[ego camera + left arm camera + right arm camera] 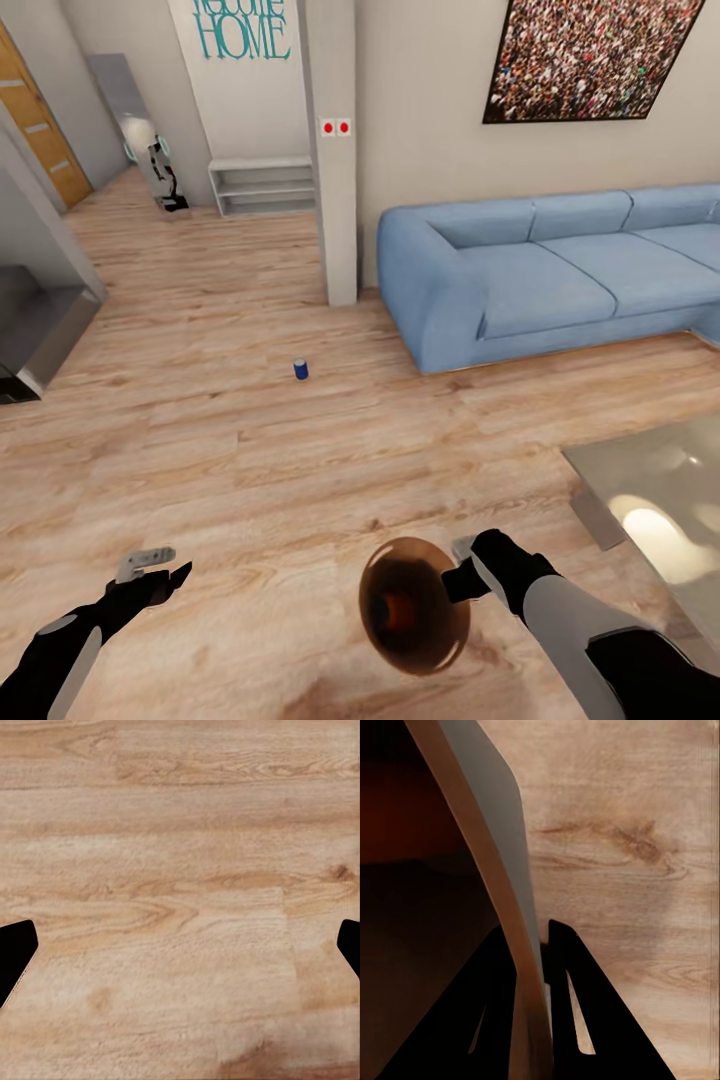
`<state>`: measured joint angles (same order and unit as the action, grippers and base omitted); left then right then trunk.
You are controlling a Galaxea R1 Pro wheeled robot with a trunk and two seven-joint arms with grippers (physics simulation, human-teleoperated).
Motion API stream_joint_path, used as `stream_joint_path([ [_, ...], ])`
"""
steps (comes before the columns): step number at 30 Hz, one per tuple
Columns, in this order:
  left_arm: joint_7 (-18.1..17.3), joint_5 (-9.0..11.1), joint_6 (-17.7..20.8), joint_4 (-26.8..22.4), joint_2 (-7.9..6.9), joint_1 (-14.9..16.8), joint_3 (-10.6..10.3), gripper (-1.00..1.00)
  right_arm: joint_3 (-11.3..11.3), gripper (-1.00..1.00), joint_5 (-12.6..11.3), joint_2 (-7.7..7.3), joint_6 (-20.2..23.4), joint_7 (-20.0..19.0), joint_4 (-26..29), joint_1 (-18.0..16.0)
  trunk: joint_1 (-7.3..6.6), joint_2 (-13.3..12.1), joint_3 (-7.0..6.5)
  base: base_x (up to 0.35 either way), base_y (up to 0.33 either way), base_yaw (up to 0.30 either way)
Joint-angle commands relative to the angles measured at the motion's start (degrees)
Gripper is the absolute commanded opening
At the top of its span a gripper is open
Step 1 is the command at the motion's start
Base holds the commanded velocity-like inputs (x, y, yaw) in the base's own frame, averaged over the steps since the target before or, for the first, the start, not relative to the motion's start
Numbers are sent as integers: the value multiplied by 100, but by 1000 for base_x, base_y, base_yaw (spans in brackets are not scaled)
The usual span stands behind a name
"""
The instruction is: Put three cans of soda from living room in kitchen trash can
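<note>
One blue soda can stands upright on the wood floor, well ahead of both arms. My right gripper is shut on the rim of the trash can, a round bin with a brown inside, held low in front of me. An orange shape lies deep inside it, likely a soda can. In the right wrist view the fingers pinch the bin's wall from both sides. My left gripper hangs open over bare floor, its fingertips far apart with nothing between them.
A blue sofa runs along the right wall. A glass coffee table is at the near right. A white pillar stands behind the can, a low white shelf beyond it, and a grey counter at left.
</note>
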<state>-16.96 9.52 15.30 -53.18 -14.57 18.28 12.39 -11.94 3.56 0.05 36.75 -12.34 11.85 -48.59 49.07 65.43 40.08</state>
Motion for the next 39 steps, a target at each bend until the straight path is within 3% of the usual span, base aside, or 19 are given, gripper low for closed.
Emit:
stream_joint_path([
  [1,0,-1,0,1,1,0,0,100,43,-100,-121,3,12,-28,2,-1,0,0,0,312,88,0],
  [12,2,-3,0,1,5,0,0,100,43,-100,-126,4,9,-46,2,0,0,0,0,312,88,0],
  [14,35,-17,-4,66,71,66,-66,100,57,-100,-71,-21,-68,-24,63,-62,0,1,0,0,0,0],
  [15,1,-18,-36,98,67,30,-93,100,26,-100,94,-11,-124,-34,141,-52,0,1,0,0,0,0],
  [19,-16,-18,-163,226,67,17,-93,100,24,-100,382,-11,-302,-55,236,-52,0,1,0,0,0,0],
  [33,-16,-18,-185,344,67,17,-93,100,24,-100,1068,-11,-340,-55,236,-52,0,1,0,0,0,0],
  [39,-209,-1,-343,536,35,-118,27,100,-15,-100,1305,40,-534,-130,411,116,0,1,0,133,89,0],
])
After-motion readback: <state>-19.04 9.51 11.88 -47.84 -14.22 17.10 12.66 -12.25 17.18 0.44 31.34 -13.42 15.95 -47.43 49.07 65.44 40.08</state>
